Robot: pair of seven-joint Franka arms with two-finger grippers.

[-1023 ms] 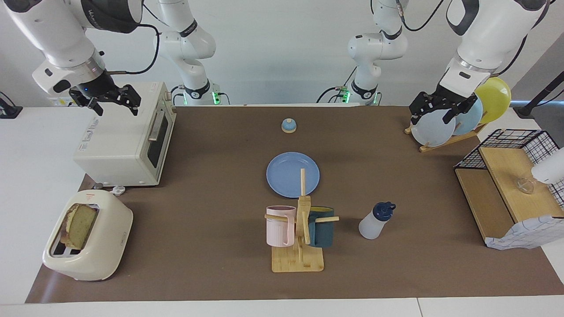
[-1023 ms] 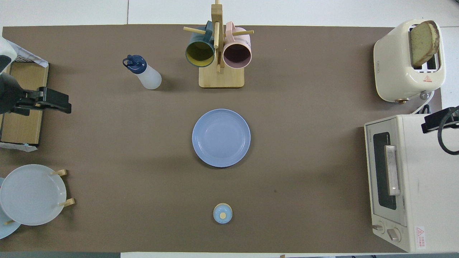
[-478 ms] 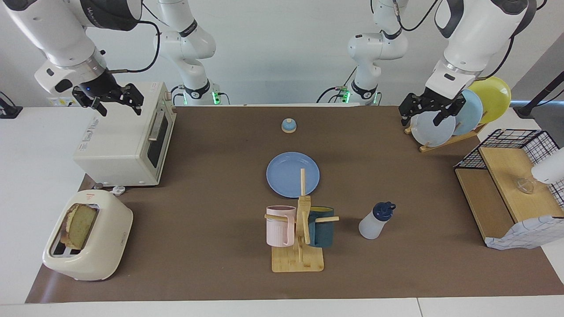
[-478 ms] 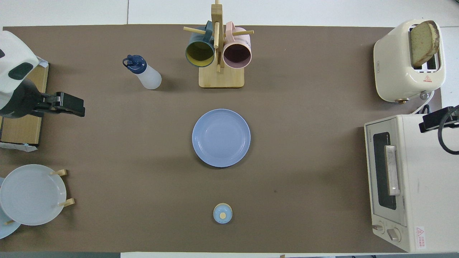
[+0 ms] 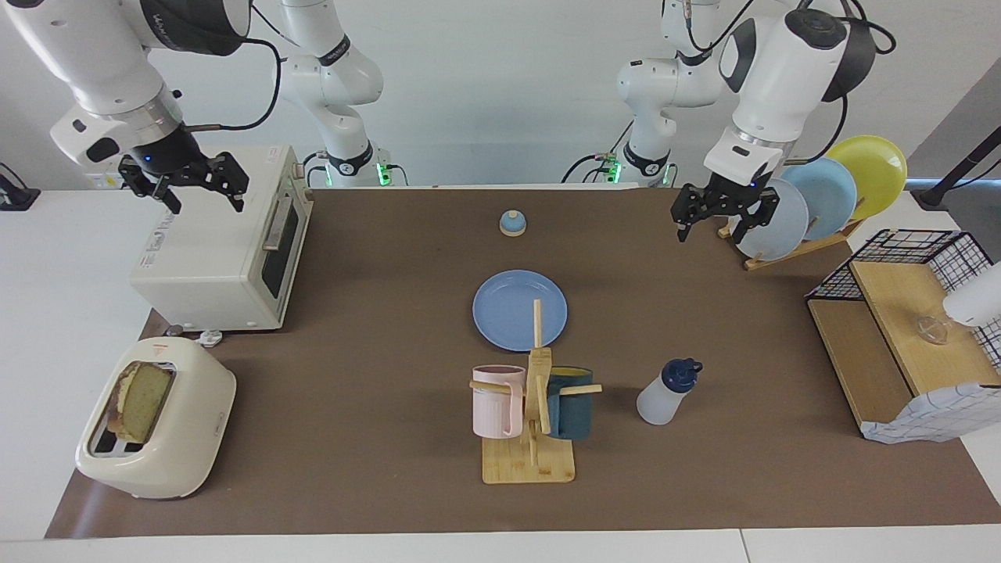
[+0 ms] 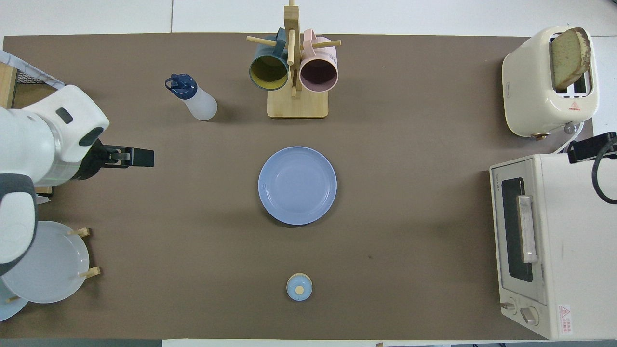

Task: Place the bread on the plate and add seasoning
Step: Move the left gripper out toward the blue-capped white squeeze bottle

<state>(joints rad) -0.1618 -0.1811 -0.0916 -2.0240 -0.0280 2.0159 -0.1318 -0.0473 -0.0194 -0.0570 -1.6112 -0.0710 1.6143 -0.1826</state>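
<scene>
The bread (image 5: 141,399) stands upright in a slot of the cream toaster (image 5: 156,422); it also shows in the overhead view (image 6: 569,58). The blue plate (image 5: 519,310) lies flat mid-table, bare (image 6: 297,185). The seasoning bottle (image 5: 666,391) stands beside the mug tree, toward the left arm's end (image 6: 193,99). My left gripper (image 5: 715,231) is open and empty, in the air over the mat beside the plate rack (image 6: 144,157). My right gripper (image 5: 203,202) is open and empty above the toaster oven (image 6: 583,149).
A white toaster oven (image 5: 219,250) sits at the right arm's end, the toaster farther out. A wooden mug tree (image 5: 532,407) with two mugs stands farther out than the plate. A small bell dome (image 5: 512,224), a plate rack (image 5: 813,207) and a wire shelf (image 5: 899,328) are also here.
My left gripper has moved away from the plate rack toward the table's middle. My right gripper has shifted only slightly above the toaster oven.
</scene>
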